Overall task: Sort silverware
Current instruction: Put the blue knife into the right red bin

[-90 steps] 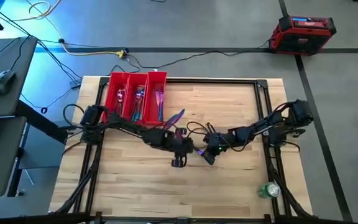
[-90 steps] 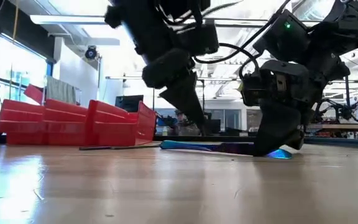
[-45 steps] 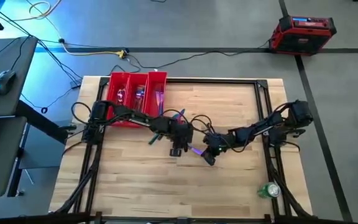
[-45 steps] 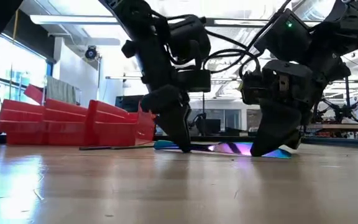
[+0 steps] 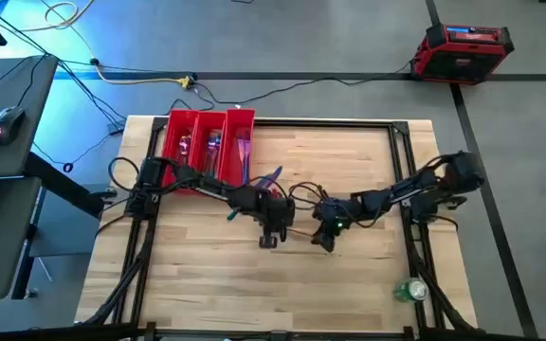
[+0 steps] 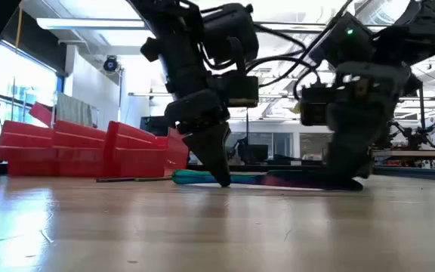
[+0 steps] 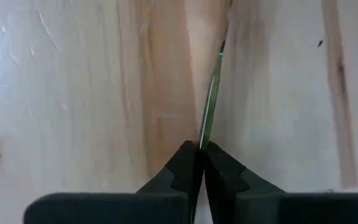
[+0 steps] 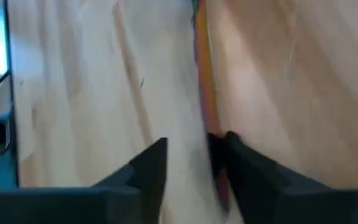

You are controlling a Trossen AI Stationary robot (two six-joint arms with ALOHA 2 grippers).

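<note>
Contact has shifted since a moment ago: the left tool [image 6: 221, 180] has come down to the counter [image 5: 349, 284] and now pinches one slim utensil [image 7: 211, 93] between closed fingertips (the left wrist view shows the greenish piece running straight out from the tips). The right tool [image 8: 188, 165], which half a second back stood pressed onto the iridescent piece, is now open, with the piece [image 8: 204, 106] lying between its fingers along one of them. In my judgement this is a handover of sorts, the right tool freeing the utensil so the left can carry it off.

Beyond the left tool, a few more pieces of silverware [image 5: 268, 177] lie loose, and past them sits the red tray [image 5: 172, 123] with cutlery already in its compartments.

Light wood planks make up the counter. Around it are grey floor, trailing cables, a red case [image 5: 464, 49], and a green can [image 5: 409, 289] near the counter's edge.
</note>
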